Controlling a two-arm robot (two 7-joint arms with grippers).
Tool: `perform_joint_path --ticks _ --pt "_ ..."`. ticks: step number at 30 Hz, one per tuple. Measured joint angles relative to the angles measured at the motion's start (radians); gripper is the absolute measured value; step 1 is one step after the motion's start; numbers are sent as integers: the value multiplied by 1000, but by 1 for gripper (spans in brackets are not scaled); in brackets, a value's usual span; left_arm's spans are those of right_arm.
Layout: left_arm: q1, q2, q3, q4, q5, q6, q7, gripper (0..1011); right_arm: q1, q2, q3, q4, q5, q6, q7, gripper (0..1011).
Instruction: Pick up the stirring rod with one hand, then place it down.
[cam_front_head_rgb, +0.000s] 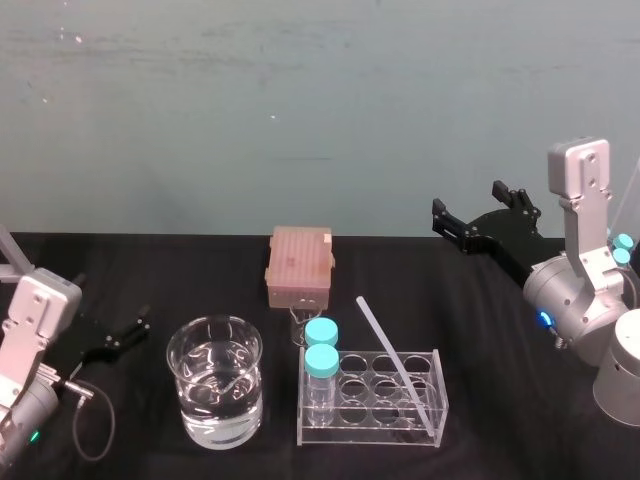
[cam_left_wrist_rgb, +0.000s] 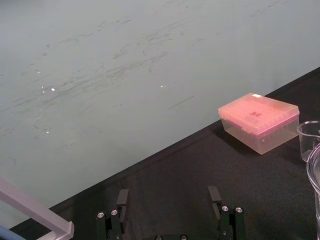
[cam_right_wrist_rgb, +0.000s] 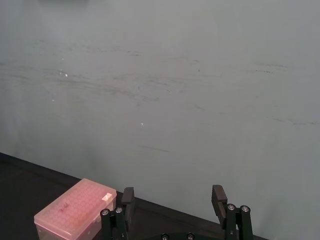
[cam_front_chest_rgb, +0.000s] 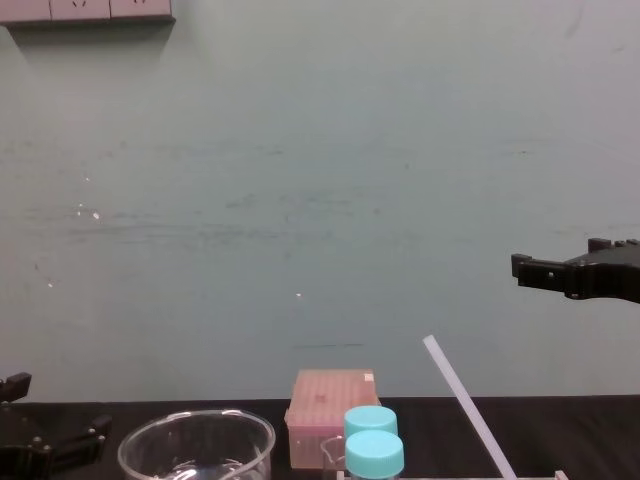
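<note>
Translucent white, the rod (cam_front_head_rgb: 397, 365) leans aslant in the clear rack (cam_front_head_rgb: 372, 440), its lower end down in a cell at the rack's right side and its upper end sticking up and back toward the pink box (cam_front_head_rgb: 299, 265); from the chest view the rod (cam_front_chest_rgb: 468, 408) rises leftward above the two teal-capped vials (cam_front_chest_rgb: 372, 438). Nothing grips it. The right gripper (cam_right_wrist_rgb: 173, 197) hangs high over the table's right side, well apart from the rod, jaws spread wide with nothing between them. The left gripper (cam_left_wrist_rgb: 168, 197) sits low at the far left, beyond the beaker (cam_front_head_rgb: 185, 400) of water, jaws likewise wide apart and holding nothing. By the look of it the task has not really begun: the pick-up is not yet done, and the set-down after it is left too. The right gripper seems the likelier one to take the rod, being on the rod's side of the table. It would have to come down and in, close on the free upper length, lift the rod clear of the rack, then lay it on the black table (cam_front_head_rgb: 500, 330).
</note>
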Motion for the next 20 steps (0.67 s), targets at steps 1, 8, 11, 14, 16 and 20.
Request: perform_joint_path --ticks 1,8,11,14,16,20 --pt "0 0 0 0 0 0 0 1005 0 0 0 0 0 0 0 1003" --pt "0 0 0 0 0 0 0 1005 0 0 0 0 0 -1 -1 1003" --pt "0 0 0 0 0 0 0 1005 0 0 0 0 0 -1 -1 1003" --pt "0 0 0 0 0 0 0 1005 0 0 0 0 0 -1 -1 1003" --pt "0 0 0 0 0 0 0 1005 0 0 0 0 0 -1 -1 1003" --pt "0 0 0 0 0 0 0 1005 0 0 0 0 0 -1 -1 1003"
